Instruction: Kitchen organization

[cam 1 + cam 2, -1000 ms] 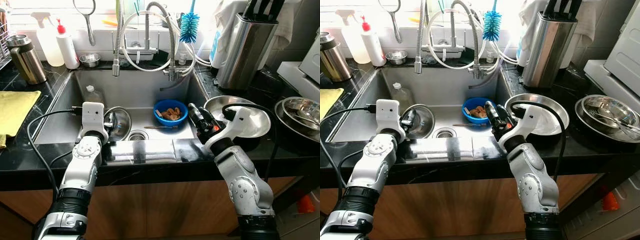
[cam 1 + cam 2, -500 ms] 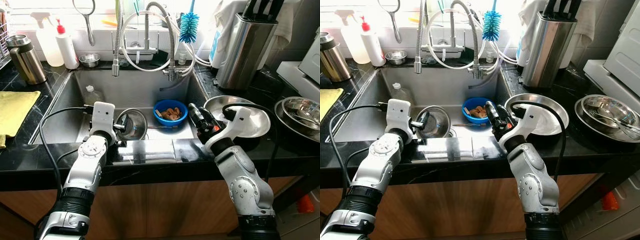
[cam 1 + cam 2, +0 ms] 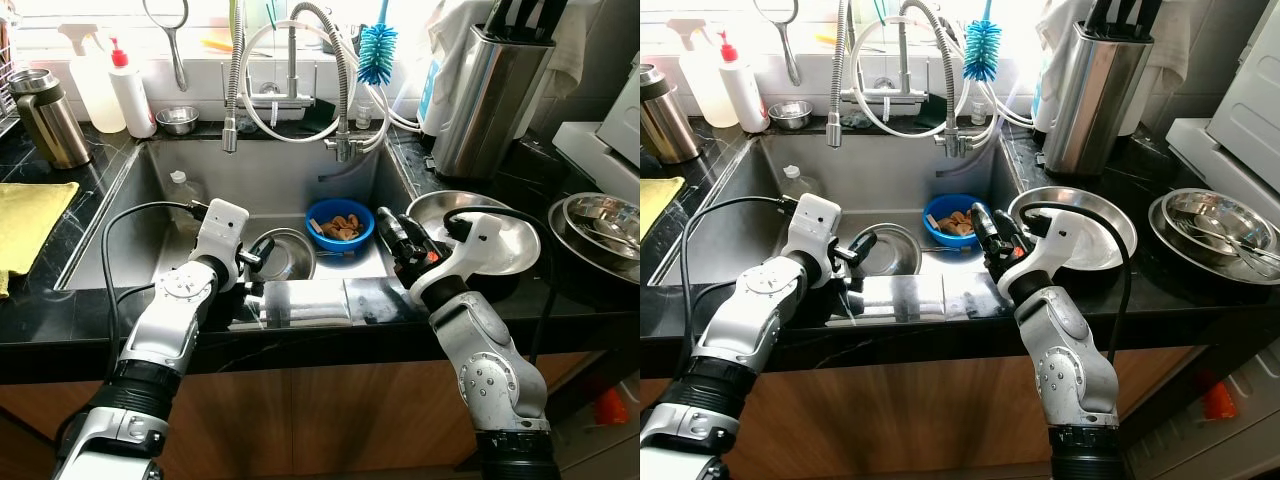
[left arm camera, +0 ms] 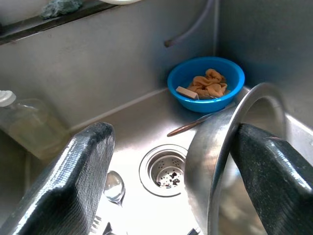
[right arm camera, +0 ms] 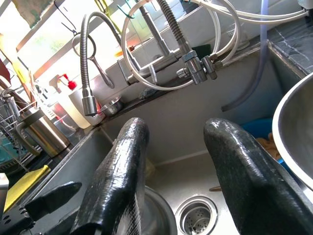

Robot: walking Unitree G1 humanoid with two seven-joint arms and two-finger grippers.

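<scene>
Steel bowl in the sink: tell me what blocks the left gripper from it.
Nothing visible does. The left gripper is already at the round steel bowl, and the left wrist view shows one black finger against its rim.

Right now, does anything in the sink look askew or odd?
Yes. The steel bowl stands tilted on its edge, next to the left gripper. A spoon lies beside the drain.

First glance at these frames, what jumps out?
The left gripper down in the sink, a steel bowl tilted on edge at its fingers. Just beyond, a blue bowl of scraps by the sink's right wall. The right gripper hovers open over the sink's right edge.
</scene>
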